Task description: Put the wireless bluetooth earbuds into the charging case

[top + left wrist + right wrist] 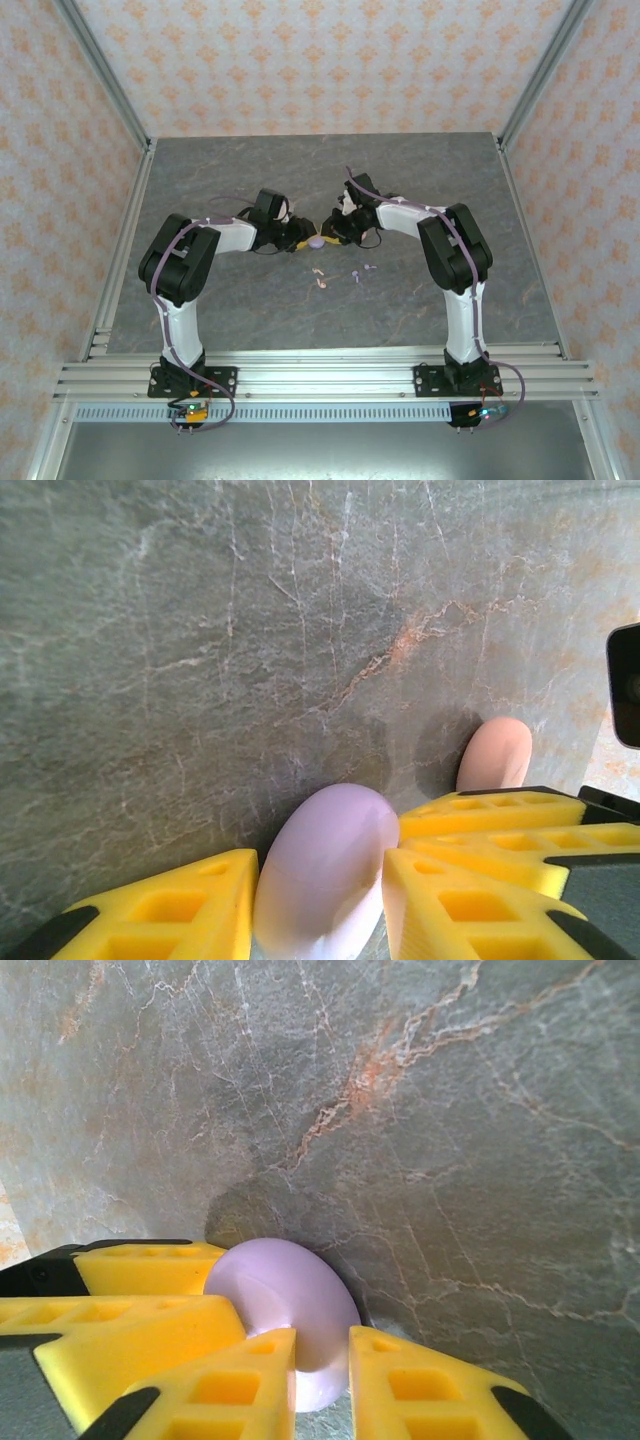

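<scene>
The four buds lie loose on the table (pixel 250 320), apart from both claws and on the base side of the spot where the claws meet. The two pink buds (pixel 322 283) sit just short of that spot. The two lilac buds (pixel 355 277) lie beside them, nearer the right claw (pixel 322 1350) than the left. None is in a case or touched by a finger.

The lilac case (pixel 280 1280) stands on edge between the two claws, which come at it from opposite sides. We see the left claw (pixel 320 875) closed to a narrow gap on it, a yellow finger pressed to each face. The right claw is closed narrowly on the same case, its fingers astride the rim. From the left wrist, the right claw's fingers (pixel 490 815) lie just right of the case, tips nearly touching the left claw's.

The pink case (pixel 493 755) rests on the table just beyond the right claw's fingers, clear of both grips.
</scene>
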You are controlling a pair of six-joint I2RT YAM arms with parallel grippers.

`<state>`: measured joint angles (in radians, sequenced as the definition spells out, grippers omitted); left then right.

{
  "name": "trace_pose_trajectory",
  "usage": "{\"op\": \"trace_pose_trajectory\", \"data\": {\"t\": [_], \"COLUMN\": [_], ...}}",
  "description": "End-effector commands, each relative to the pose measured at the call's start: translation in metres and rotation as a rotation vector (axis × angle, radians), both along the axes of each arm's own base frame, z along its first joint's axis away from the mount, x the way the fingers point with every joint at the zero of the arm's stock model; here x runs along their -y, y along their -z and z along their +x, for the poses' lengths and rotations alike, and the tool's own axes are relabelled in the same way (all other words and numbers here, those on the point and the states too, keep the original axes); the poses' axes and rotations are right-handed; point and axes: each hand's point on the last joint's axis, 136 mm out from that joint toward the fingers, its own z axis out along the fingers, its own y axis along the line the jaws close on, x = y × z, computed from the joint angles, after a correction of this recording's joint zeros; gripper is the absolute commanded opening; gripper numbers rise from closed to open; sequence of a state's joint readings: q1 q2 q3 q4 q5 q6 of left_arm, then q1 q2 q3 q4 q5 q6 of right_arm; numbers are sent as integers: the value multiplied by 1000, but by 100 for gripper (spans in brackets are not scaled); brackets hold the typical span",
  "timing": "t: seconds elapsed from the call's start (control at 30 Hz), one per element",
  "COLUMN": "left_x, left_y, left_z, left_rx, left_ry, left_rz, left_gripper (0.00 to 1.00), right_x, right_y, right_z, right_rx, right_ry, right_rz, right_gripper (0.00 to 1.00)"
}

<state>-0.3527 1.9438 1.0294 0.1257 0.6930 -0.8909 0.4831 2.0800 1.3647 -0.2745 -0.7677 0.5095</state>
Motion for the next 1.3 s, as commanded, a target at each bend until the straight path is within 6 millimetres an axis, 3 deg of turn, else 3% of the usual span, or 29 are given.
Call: {"op": "trace_pose_trajectory", "data": {"t": [0.0,0.73,1.23,1.27], "left_x": [15,18,22,22], "left_y": [-11,-15,-20,-31], "left_z": [-3,-8,-4,-2], "left_rx": [29,43,59,82], "left_ry": [36,49,42,39], "left_rz": [-54,-58,-60,-65], "left_gripper": [37,37,27,23], "right_x": [9,16,17,18], "right_y": [19,14,12,10], "right_z": [-12,-10,-11,-11], "right_rx": [-53,-54,-54,-51], "right_ry": [15,28,26,26], "right_rz": [-52,-61,-63,-62], "right_gripper": [21,15,15,16]}}
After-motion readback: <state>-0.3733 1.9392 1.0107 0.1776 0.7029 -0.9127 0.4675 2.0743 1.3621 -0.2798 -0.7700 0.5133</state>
